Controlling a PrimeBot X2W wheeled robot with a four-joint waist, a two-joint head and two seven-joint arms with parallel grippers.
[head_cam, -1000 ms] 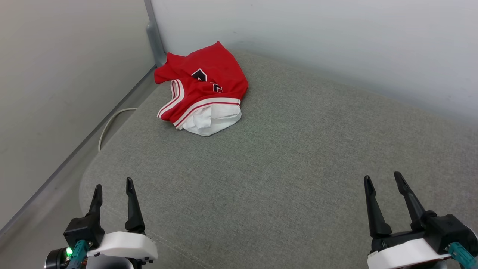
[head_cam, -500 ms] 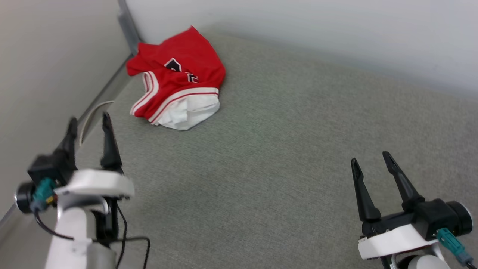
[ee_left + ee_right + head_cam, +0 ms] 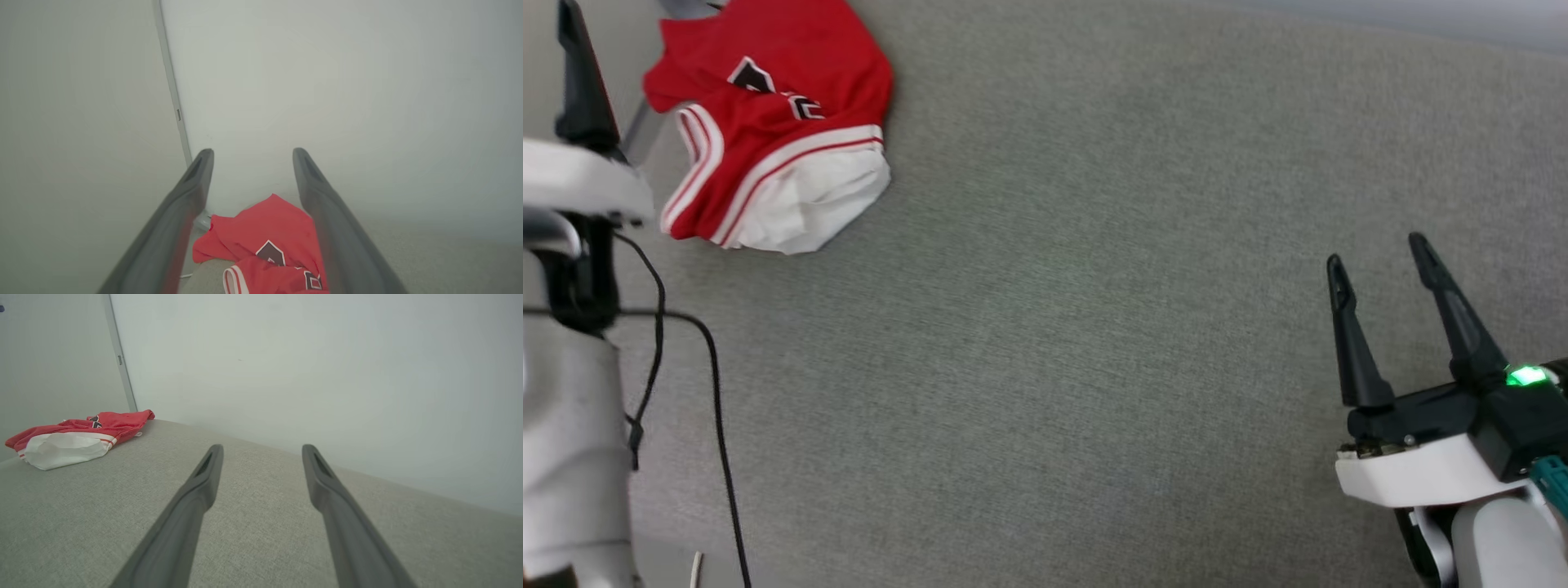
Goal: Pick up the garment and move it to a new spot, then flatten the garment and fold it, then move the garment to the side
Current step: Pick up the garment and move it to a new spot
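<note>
My left gripper [image 3: 253, 153] has climbed over the last second from the near left edge toward the far left. It now looks out over the crumpled red jersey-style shirt [image 3: 265, 245] with a white part and striped trim, and its two long dark fingers are spread wide with nothing between them. The head camera has tipped down with the reach, so the shirt's slide up the head view is my view shifting, not the cloth moving. It lies where it did, bunched in the far left corner of the grey woven cushion [image 3: 1094, 327], close by the pale wall [image 3: 367, 81]. My right gripper [image 3: 1376, 250] has moved a short way, hovering near right, fingers just as wide and empty. I judge the pick-up only begun: nothing is touched yet, and the left arm must come lower onto a fold before pinching.
</note>
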